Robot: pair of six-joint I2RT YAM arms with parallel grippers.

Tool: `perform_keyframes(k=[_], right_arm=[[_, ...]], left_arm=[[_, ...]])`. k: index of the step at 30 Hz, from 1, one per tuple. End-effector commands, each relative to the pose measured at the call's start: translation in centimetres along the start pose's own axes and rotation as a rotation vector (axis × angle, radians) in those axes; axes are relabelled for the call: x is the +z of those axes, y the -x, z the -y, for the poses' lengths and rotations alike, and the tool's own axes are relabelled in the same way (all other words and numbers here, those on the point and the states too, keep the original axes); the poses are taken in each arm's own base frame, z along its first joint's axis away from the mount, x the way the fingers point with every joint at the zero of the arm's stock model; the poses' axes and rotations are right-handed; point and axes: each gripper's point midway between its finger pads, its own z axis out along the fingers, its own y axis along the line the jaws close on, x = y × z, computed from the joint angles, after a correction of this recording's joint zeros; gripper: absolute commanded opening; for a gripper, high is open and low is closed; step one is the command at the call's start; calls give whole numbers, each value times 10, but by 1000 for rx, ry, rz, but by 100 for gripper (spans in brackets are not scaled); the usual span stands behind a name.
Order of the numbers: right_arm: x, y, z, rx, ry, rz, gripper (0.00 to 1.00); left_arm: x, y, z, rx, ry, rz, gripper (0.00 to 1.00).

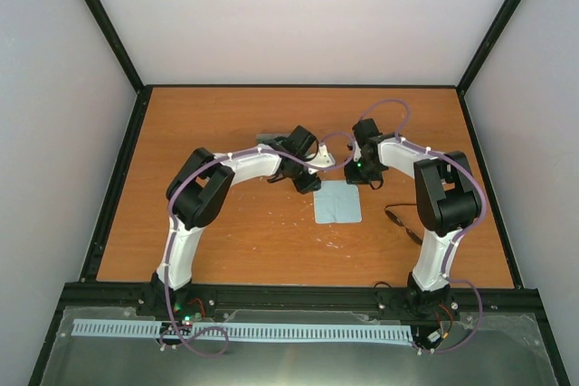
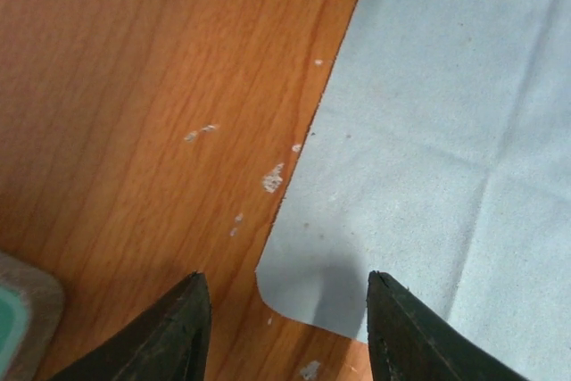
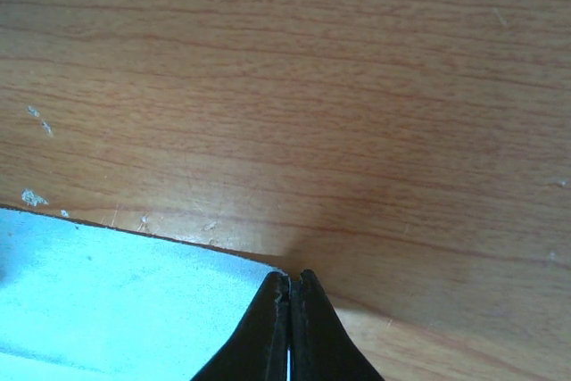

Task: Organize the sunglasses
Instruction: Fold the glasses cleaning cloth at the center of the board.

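The sunglasses [image 1: 403, 222] lie on the table right of the cloth, close to my right arm; they show only in the top view. The pale blue cloth [image 1: 337, 202] lies flat between the grippers. My left gripper [image 2: 287, 287] is open, its jaws standing either side of one cloth corner [image 2: 277, 287]; it is empty and sits at the cloth's far left corner in the top view [image 1: 309, 183]. My right gripper [image 3: 290, 276] is shut at the far right corner of the cloth [image 3: 134, 301], with a sliver of cloth between its fingers.
The grey case [image 1: 269, 138] with green lining lies behind my left wrist, mostly hidden; its corner shows at the lower left of the left wrist view [image 2: 22, 314]. Black frame rails [image 1: 298, 88] edge the wooden table.
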Motion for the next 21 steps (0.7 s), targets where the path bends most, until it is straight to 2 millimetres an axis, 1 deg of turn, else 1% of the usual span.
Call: perform_keyframes(k=[1, 6, 7, 13, 15, 18, 19, 21], right_arm=[[-3, 3, -3, -9, 8, 9, 3], [-3, 1, -2, -11, 9, 7, 3], [-3, 0, -2, -12, 10, 5, 3], [-4, 1, -4, -7, 18, 13, 3], [-5, 3, -4, -5, 20, 20, 3], [-6, 4, -5, -4, 24, 22, 3], [-7, 4, -5, -5, 26, 24, 3], [-7, 4, -6, -4, 30, 27, 3]], left_arm=[[8, 8, 8, 10, -21, 1, 47], [14, 1, 7, 12, -15, -16, 43], [15, 0, 7, 13, -15, -20, 40], [17, -2, 10, 11, -28, -22, 22], [16, -3, 11, 9, -34, -24, 14], [15, -4, 14, 3, -42, -28, 7], [15, -5, 14, 1, -42, -31, 1], [14, -7, 16, -3, -45, -36, 0]])
